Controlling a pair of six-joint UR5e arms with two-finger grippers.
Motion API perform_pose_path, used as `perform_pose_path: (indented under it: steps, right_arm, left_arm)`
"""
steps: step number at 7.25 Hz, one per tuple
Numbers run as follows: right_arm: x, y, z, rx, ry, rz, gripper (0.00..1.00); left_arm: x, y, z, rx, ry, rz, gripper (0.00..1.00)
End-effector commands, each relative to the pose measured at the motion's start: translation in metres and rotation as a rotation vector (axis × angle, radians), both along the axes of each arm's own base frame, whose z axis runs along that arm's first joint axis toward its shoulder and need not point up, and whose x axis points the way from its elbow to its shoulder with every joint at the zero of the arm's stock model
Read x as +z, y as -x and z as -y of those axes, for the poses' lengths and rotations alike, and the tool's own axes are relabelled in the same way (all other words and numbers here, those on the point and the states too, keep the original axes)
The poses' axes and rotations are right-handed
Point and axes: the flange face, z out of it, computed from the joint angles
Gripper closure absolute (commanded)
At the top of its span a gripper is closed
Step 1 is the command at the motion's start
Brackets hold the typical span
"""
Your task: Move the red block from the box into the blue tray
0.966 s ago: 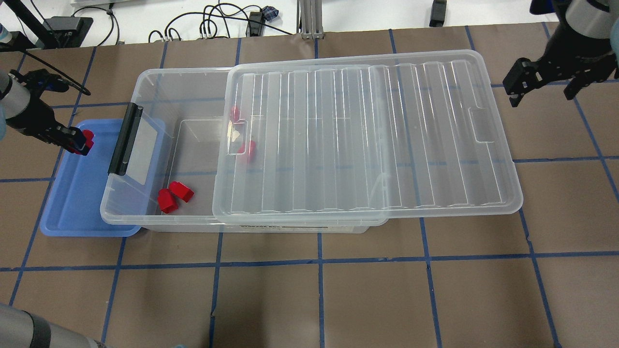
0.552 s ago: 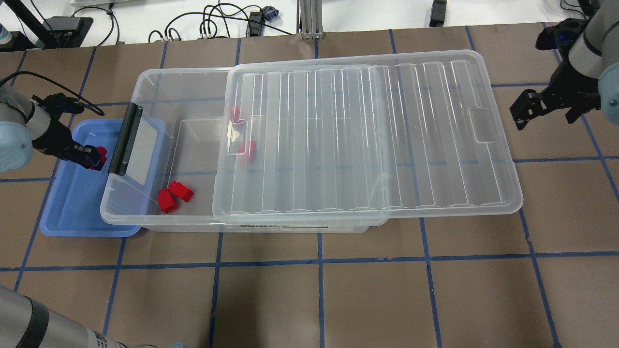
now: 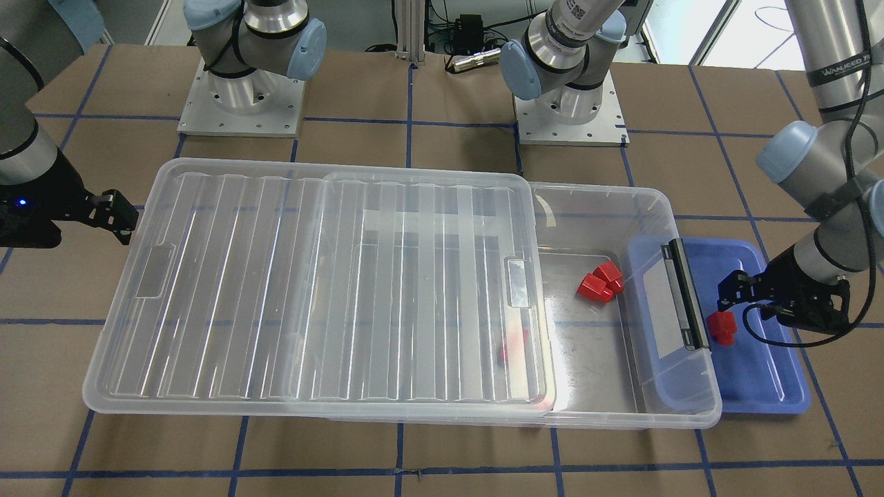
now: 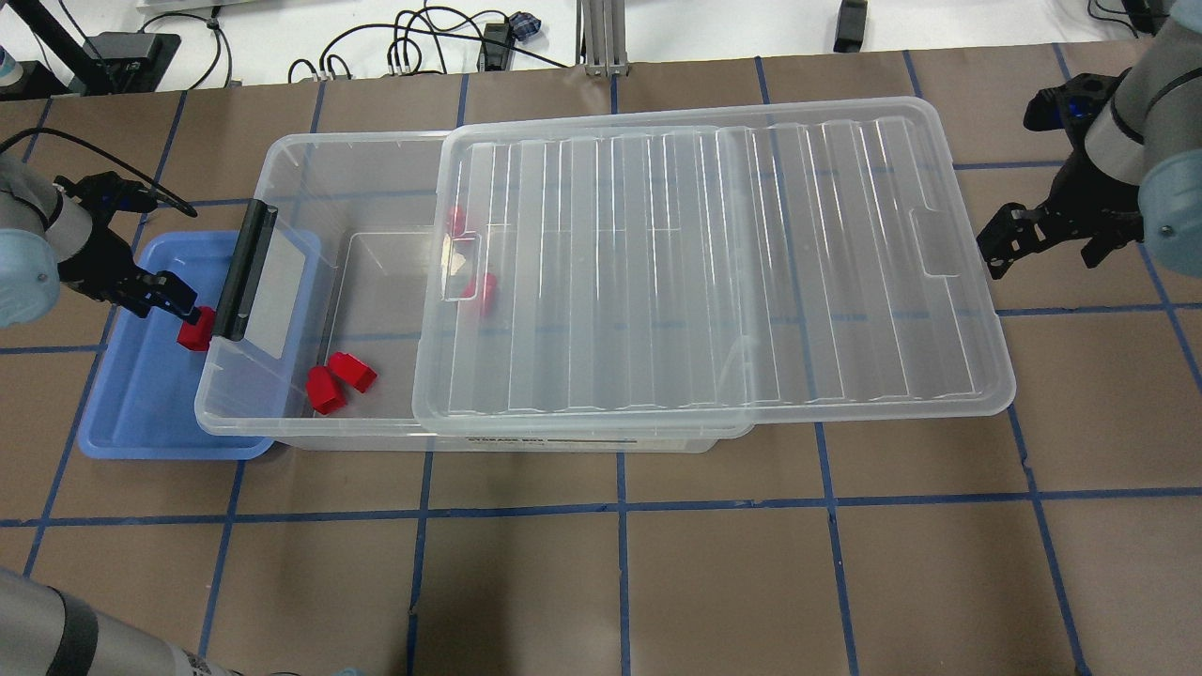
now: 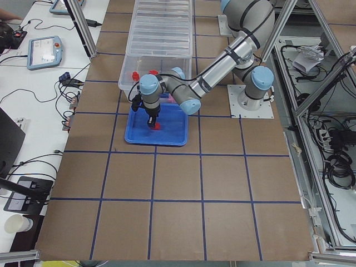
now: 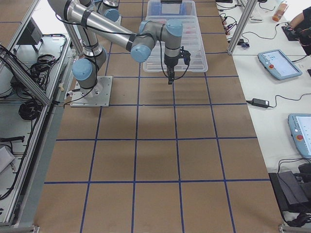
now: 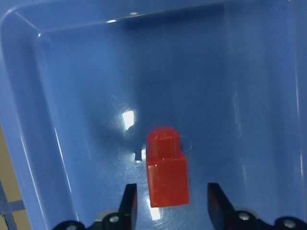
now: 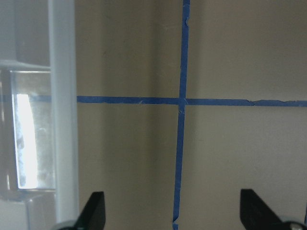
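I see my left gripper (image 7: 170,191) spread over the blue tray (image 7: 72,96). The red block (image 7: 166,167) lies on the tray floor right between its fingers, a gap on either side, stub pointing away from the wrist. My right gripper (image 8: 173,211) is spread wide too, holding nothing, above the table (image 8: 240,158) just beside the box lid (image 8: 62,120).

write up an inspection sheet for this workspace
surface: brown table with blue tape grid.
job's things: small red plastic block lies in shallow blue plastic tray; large clear plastic bin, ridged lid offset, one end open.
clutter: other red blocks in bin, some under lid.
grippers: left gripper open astride block; right gripper open over table.
cables: black cables beyond table's far edge.
surroundings: teach pendants on side benches.
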Motion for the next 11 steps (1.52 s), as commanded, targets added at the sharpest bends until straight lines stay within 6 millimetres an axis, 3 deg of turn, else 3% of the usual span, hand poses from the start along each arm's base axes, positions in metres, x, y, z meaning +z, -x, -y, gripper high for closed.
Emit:
perform_pose_path:
  steps: [1, 2, 3, 4, 5, 7, 8, 9, 11]
  right_arm:
    - [-0.004, -0.006, 0.000, -0.005, -0.001, 0.029, 0.00]
    - [-0.010, -0.010, -0.002, -0.007, -0.001, 0.058, 0.00]
    - [-0.010, -0.013, -0.004, -0.016, 0.001, 0.061, 0.00]
    - [-0.008, -0.022, -0.004, -0.037, 0.007, 0.060, 0.00]
    - [-0.008, -0.047, -0.004, 0.009, 0.003, 0.067, 0.00]
    - [-0.010, -0.081, -0.005, 0.066, 0.001, 0.077, 0.00]
    - [-0.011, -0.095, -0.004, 0.087, 0.000, 0.078, 0.00]
    - [-0.012, -0.114, -0.005, 0.098, 0.002, 0.080, 0.00]
    - [-0.004, -0.149, -0.005, 0.138, 0.028, 0.127, 0.00]
  left_arm:
    - [0.089, 0.030, 0.005, -0.029, -0.015, 0.013, 0.08]
    - [0.142, 0.063, 0.007, 0.025, -0.067, -0.009, 0.08]
    - [0.186, 0.118, 0.007, 0.114, -0.082, -0.012, 0.06]
    - [0.208, 0.184, 0.001, 0.133, -0.076, 0.002, 0.02]
    - [0.217, 0.247, -0.009, 0.152, -0.062, 0.005, 0.00]
    - [0.231, 0.342, -0.037, 0.183, -0.034, 0.015, 0.00]
    - [0.230, 0.364, -0.046, 0.163, -0.032, 0.016, 0.00]
    - [0.228, 0.368, -0.050, 0.149, -0.032, 0.016, 0.00]
    - [0.238, 0.321, -0.032, 0.186, 0.000, -0.002, 0.00]
